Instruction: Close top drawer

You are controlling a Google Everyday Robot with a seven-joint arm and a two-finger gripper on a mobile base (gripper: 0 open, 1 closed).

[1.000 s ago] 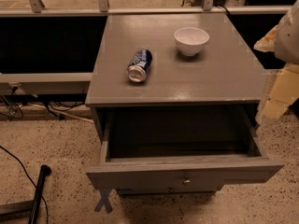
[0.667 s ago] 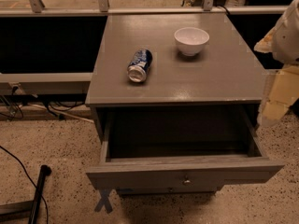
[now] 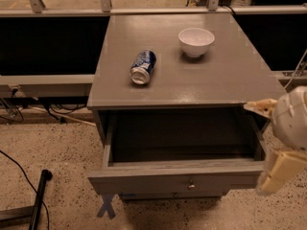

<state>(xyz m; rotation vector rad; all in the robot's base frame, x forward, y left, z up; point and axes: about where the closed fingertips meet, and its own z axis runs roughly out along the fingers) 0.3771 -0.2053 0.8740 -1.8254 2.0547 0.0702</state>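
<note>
Grey surface (image 3: 225, 80) on top. Top drawer (image 3: 177, 176) standing well out beneath front edge, long axis left-right. Pincer (image 3: 277, 175) low at drawer's front right corner, just beside it; fully apart. Knob (image 3: 191, 185) mid-front, left of pincer. Likely needs push toward back edge.

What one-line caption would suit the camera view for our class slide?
Top drawer pulled open, gripper beside its right front corner; can and white bowl on the cabinet top.

Grey top drawer (image 3: 182, 180) wide open, claw (image 3: 275, 174) at right
</note>
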